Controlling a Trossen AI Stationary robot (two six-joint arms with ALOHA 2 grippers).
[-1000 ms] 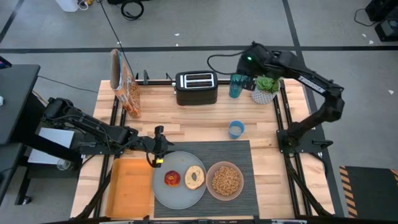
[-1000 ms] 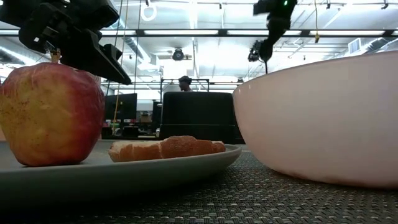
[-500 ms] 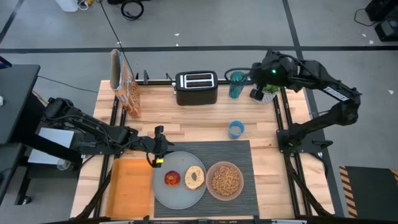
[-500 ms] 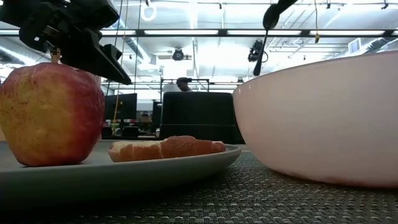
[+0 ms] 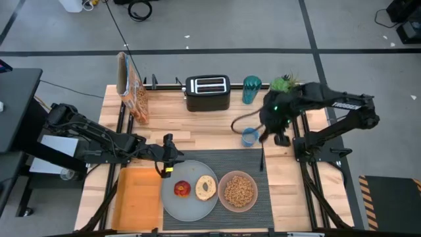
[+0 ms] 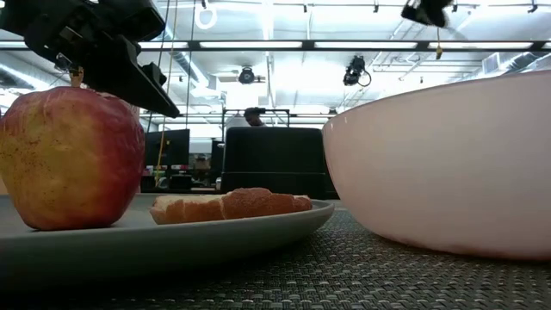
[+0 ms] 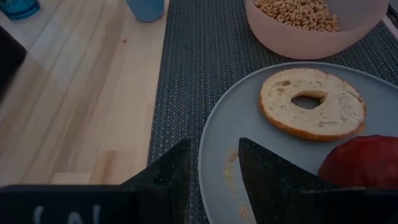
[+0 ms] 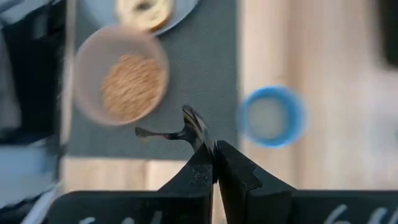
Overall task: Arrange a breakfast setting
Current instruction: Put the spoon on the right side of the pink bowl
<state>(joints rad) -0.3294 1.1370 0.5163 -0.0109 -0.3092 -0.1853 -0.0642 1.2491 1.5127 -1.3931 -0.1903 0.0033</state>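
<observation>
Mat (image 5: 253, 158) holds plate (image 5: 172, 203) with apple (image 5: 182, 189) and bagel (image 5: 206, 187), plus cereal (image 5: 239, 191) bowl (image 5: 222, 182). Only the spoon (image 8: 186, 128) seems left, clamped in the right gripper (image 8: 213, 162) above the mat's right edge. Left gripper (image 7: 214, 168) waits, fingers apart, at the plate's rim.

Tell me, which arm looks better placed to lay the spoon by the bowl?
The right. Its gripper already pinches the spoon above the placemat's far right edge, near the bowl. The left gripper hangs empty by the plate.

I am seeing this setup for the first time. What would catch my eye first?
The right gripper stands out, carrying a spoon above the placemat's right edge near the blue cup. Next comes the plate holding a red apple and bagel, beside the cereal bowl.
</observation>
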